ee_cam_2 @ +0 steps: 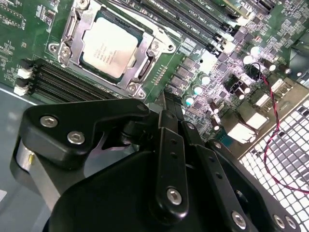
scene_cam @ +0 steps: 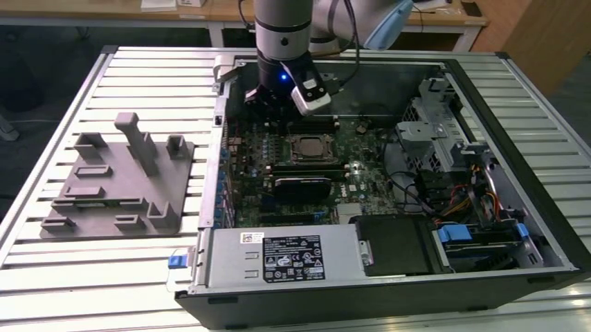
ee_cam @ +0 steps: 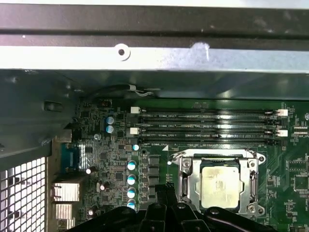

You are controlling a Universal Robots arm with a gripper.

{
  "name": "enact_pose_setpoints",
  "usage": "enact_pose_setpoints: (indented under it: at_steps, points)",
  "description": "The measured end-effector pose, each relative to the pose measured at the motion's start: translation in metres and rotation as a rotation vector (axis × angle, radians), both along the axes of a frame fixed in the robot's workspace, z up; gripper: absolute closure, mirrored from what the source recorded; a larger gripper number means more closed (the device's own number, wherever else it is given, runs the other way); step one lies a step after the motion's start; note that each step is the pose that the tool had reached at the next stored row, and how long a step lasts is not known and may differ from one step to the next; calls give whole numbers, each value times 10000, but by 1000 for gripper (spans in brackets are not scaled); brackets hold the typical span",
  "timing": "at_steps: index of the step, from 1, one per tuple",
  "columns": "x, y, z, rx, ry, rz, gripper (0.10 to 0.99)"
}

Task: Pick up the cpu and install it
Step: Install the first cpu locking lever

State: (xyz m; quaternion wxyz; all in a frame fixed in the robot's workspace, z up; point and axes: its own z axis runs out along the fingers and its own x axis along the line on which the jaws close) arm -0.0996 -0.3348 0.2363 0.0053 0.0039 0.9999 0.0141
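Note:
The cpu [scene_cam: 306, 146] is a small silvery square lying flat in the metal-framed socket on the green motherboard [scene_cam: 360, 176] inside the open computer case. Both wrist views show the cpu [ee_cam_2: 108, 46] [ee_cam: 219, 187] resting inside the socket frame, with memory slots alongside. My gripper [scene_cam: 268, 109] hangs above the board, toward the back of the case and to the exterior view's left of the socket, apart from the cpu. Its black fingers [ee_cam_2: 163, 108] come together to a narrow tip with nothing between them.
A grey plastic fixture with upright posts [scene_cam: 120, 180] lies on the slatted table at the exterior view's left. Inside the case are a black block [scene_cam: 300, 187] in front of the socket, a power supply [scene_cam: 277, 256] at the front, and drive cages and cables [scene_cam: 461, 173] on the right.

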Motion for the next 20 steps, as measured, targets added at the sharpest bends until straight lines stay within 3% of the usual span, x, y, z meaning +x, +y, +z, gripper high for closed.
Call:
enact_pose_setpoints:
  at_steps: [9,14,20]
  points:
    - [-45,0,-3,41,0,-1,980]
    - [-82,0,-5,193,0,-1,980]
    - [-88,0,-7,471,0,-1,980]
